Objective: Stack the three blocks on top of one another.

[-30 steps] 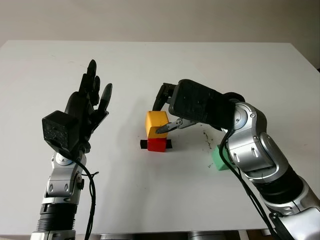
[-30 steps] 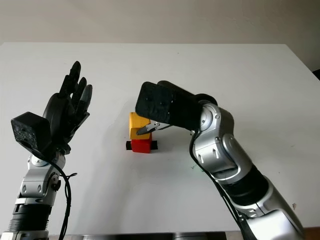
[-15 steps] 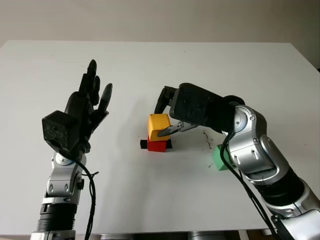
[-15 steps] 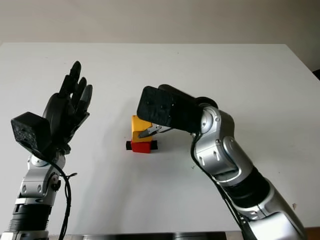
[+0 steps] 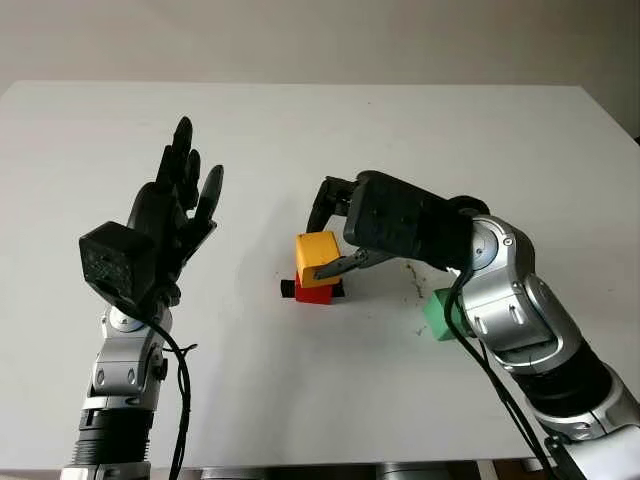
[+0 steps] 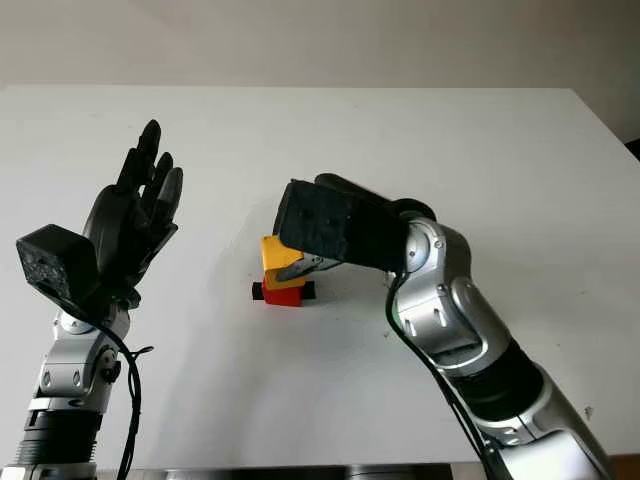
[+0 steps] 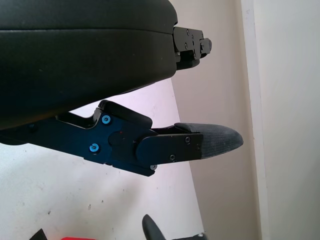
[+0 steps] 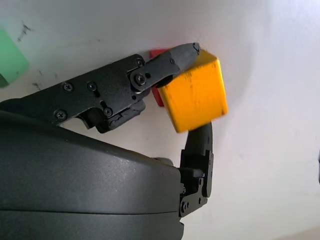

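1. Yellow block (image 5: 317, 251) is pinched in the right hand (image 5: 385, 215), one finger on the side nearer the robot and others curling round the far side. It sits on top of the red block (image 5: 314, 292), apparently touching it, though whether its full weight is down yet can't be told.

2. Key relation: the yellow block isn't square over the red one. From the head views it looks twisted a bit and shifted toward the far side, so the red block pokes out below the near edge. The right wrist view shows the same thing, the red block (image 8: 159, 75) peeking out behind the yellow block (image 8: 194, 92) near the finger (image 8: 175, 60). Probably worth a small nudge before letting go, otherwise the stack could sit crooked.

3. Red block rests on a little black strip (image 5: 288, 289) on the white table (image 5: 300, 400), about mid-table.

4. Green block (image 5: 437, 314) is on the table on the robot's right, close under the right forearm and well apart from the stack. So the right hand is way nearer to it than the left, and it lies back toward the robot from where that hand is now.

5. Left hand (image 5: 165, 225) is open, raised above the table on the left side, holding nothing.
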